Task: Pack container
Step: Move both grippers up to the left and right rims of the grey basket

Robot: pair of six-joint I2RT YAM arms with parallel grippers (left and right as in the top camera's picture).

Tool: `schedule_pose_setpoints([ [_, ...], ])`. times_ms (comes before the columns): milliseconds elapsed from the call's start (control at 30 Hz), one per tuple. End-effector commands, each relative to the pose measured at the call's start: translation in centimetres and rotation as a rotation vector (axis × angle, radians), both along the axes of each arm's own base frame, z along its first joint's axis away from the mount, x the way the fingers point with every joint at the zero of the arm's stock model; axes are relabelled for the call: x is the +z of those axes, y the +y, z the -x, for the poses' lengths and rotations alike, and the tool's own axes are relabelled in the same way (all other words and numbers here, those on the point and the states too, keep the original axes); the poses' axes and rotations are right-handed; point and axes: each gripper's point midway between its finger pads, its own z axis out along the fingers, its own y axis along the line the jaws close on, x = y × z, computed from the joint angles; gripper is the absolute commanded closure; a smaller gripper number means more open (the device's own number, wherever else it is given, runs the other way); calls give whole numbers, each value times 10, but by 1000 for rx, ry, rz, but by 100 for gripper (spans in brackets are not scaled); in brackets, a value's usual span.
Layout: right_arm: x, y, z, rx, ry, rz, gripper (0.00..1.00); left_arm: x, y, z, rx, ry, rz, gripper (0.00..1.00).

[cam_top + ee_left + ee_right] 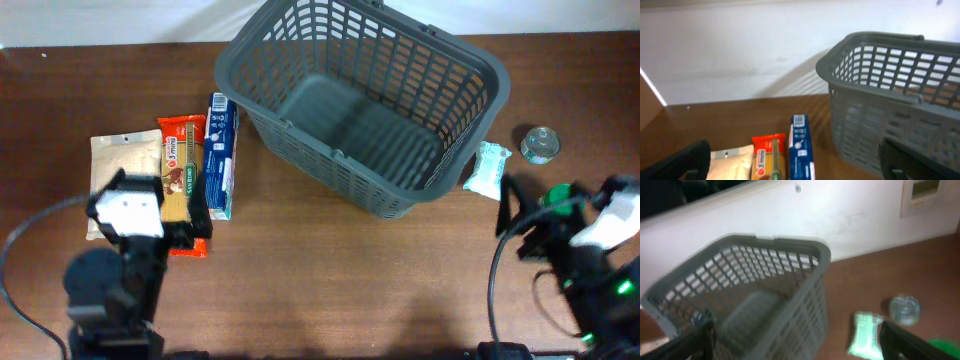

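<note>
The dark grey slotted basket (pixel 360 95) stands empty at the back middle of the table; it also shows in the left wrist view (pixel 890 95) and the right wrist view (pixel 760 305). To its left lie a beige pouch (pixel 125 160), a red pasta pack (pixel 182 160) and a blue box (pixel 221 150). To its right lie a pale green packet (pixel 488 170), a small round tin (pixel 540 145) and a green object (pixel 560 195). My left gripper (pixel 790 167) is open above the near ends of the left packs. My right gripper (pixel 800 347) is open, near the green packet (pixel 865 335).
A white wall runs behind the table's far edge (pixel 740 55). Black cables (pixel 500 270) trail from both arms near the front. Bare brown tabletop (pixel 340 280) lies in front of the basket.
</note>
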Motion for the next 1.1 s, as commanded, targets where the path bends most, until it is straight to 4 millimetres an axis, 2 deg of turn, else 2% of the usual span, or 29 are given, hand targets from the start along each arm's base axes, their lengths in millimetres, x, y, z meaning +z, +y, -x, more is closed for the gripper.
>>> schedule_pose_setpoints([
  [0, 43, 0, -5, 37, -27, 146, 1, 31, 2, -11, 5, 8, -31, 1],
  [133, 70, 0, -9, 53, 35, 165, 1, 51, 3, -25, -7, 93, -71, 1],
  [233, 76, 0, -9, 59, 112, 158, 1, 68, 2, -34, -17, 125, -97, 1],
  [300, 76, 4, -9, 84, 171, 145, 1, 81, 1, -39, -24, 133, -96, 1],
  [433, 74, 30, -4, 230, 245, 75, 1, 94, -4, -46, -57, 133, -87, 1],
  [667, 57, 24, -19, 196, 331, 40, 1, 96, -6, -46, -68, 126, -85, 1],
  [767, 42, 16, -38, 139, 402, 8, 1, 88, 2, -54, -25, 156, -83, 1],
  [867, 29, 14, -58, 127, 460, -20, 1, 66, 12, -66, 1, 250, -44, 1],
  [967, 18, 11, -75, 77, 515, -104, 0, 48, 15, -78, -15, 339, -18, 1],
  [1067, 9, 4, -86, 31, 559, -155, 4, 35, 13, -93, -66, 415, 0, 1],
])
